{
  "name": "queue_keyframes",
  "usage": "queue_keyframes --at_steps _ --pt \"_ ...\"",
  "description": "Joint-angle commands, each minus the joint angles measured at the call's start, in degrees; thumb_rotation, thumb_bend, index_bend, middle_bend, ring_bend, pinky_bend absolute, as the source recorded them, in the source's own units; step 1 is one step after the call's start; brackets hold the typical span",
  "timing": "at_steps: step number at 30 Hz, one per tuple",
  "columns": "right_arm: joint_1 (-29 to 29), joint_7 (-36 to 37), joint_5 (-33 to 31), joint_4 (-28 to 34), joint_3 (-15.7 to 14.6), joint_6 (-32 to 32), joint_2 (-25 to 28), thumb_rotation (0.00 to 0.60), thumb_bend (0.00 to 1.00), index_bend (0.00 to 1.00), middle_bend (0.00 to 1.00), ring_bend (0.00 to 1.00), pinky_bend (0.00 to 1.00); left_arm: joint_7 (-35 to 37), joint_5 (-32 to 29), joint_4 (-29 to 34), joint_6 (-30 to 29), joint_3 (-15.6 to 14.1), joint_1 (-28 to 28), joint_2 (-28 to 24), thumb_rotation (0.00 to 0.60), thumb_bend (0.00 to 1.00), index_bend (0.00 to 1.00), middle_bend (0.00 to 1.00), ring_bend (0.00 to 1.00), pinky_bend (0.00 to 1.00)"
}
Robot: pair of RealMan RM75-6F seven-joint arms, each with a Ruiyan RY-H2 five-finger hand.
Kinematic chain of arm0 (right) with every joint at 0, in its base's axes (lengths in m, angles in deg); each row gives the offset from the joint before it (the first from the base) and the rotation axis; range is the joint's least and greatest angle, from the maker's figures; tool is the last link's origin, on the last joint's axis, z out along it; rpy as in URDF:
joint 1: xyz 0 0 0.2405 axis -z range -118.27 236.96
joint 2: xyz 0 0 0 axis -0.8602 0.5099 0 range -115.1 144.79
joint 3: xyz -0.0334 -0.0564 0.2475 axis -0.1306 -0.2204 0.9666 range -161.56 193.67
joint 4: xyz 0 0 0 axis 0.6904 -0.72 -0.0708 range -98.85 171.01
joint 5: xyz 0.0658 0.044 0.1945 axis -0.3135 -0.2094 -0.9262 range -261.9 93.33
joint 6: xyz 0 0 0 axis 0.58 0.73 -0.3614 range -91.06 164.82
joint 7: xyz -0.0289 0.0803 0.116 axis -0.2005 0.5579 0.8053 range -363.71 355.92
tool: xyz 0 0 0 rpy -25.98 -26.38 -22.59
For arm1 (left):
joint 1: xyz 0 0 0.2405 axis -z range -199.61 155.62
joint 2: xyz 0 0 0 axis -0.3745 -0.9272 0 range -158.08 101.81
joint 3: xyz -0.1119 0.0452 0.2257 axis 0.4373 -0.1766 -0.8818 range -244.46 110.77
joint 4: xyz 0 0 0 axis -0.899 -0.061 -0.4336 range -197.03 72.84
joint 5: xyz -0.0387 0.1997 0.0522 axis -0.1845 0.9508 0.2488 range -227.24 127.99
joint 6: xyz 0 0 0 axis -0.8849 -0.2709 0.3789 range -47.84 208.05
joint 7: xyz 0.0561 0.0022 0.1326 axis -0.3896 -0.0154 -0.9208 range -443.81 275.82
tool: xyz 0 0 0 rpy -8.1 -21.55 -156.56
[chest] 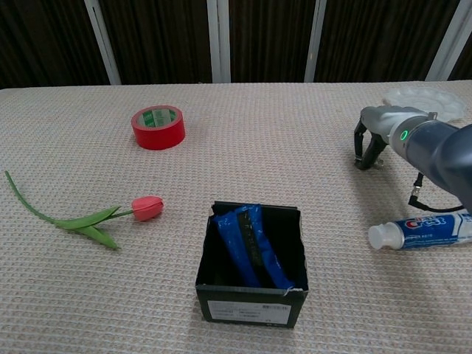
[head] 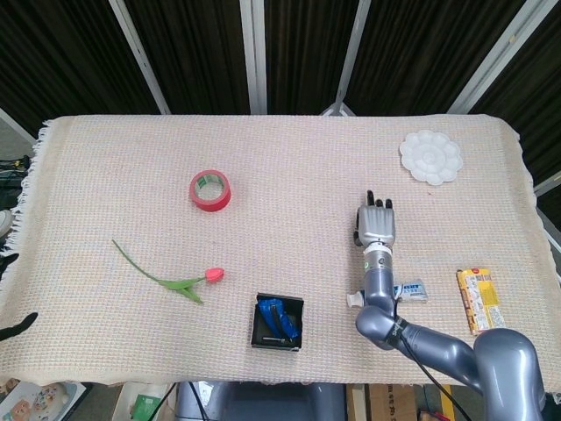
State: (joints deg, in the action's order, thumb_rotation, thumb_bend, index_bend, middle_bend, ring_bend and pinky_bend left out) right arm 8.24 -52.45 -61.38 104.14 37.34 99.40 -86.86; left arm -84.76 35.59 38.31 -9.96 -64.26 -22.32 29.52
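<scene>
**Inspector A:** The right hand [head: 376,224] is seen over the cloth-covered desk [head: 289,167], palm down, its fingers [chest: 366,147] curved downward with the tips at or just above the cloth. Nothing is held between them; they are parted and bent, as if kept ready for a grasp.

**Inspector B:** And the nearest item?

**Inspector A:** A toothpaste tube [chest: 419,231] is found lying flat near the robot's edge of the desk, cap pointing to the left, just behind the hand and partly crossed by the forearm in the head view. No contact with the fingers is seen.

**Inspector B:** Other items?

**Inspector A:** A black box [chest: 253,265] is noted standing open-topped with a blue packet leaning inside. A tulip [head: 180,279], a red tape roll [head: 210,189], a white palette [head: 430,157] and a yellow packet [head: 478,300] are spread well apart. The left hand is not in view.
</scene>
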Motion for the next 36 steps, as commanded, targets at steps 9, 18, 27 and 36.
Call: queue_keyframes --at_steps 9,18,27,36 --pt "2.1 6.8 0.7 5.8 3.8 -1.3 4.3 0.6 0.37 0.64 0.09 0.18 0.12 -0.4 0.1 0.2 0.1 -0.1 0.0 0.1 0.6 0.24 0.16 0.0 0.0 0.0" --pt "5.4 20.8 5.2 7.3 6.7 -6.9 6.7 0.6 0.37 0.64 0.09 0.18 0.11 -0.6 0.2 0.2 0.0 -0.1 0.0 0.2 0.6 0.24 0.16 0.0 0.0 0.0" --pt "9.3 42.9 17.5 1.4 8.0 -10.8 2.9 0.6 0.37 0.65 0.09 0.18 0.07 -0.9 0.1 0.3 0.0 -0.1 0.0 0.2 0.6 0.24 0.16 0.0 0.0 0.0" --pt "10.4 56.8 27.7 -8.2 6.1 -11.3 -1.6 0.6 0.37 0.65 0.09 0.18 0.06 -1.1 0.0 0.4 0.0 -0.1 0.0 0.2 0.6 0.24 0.17 0.0 0.0 0.0"
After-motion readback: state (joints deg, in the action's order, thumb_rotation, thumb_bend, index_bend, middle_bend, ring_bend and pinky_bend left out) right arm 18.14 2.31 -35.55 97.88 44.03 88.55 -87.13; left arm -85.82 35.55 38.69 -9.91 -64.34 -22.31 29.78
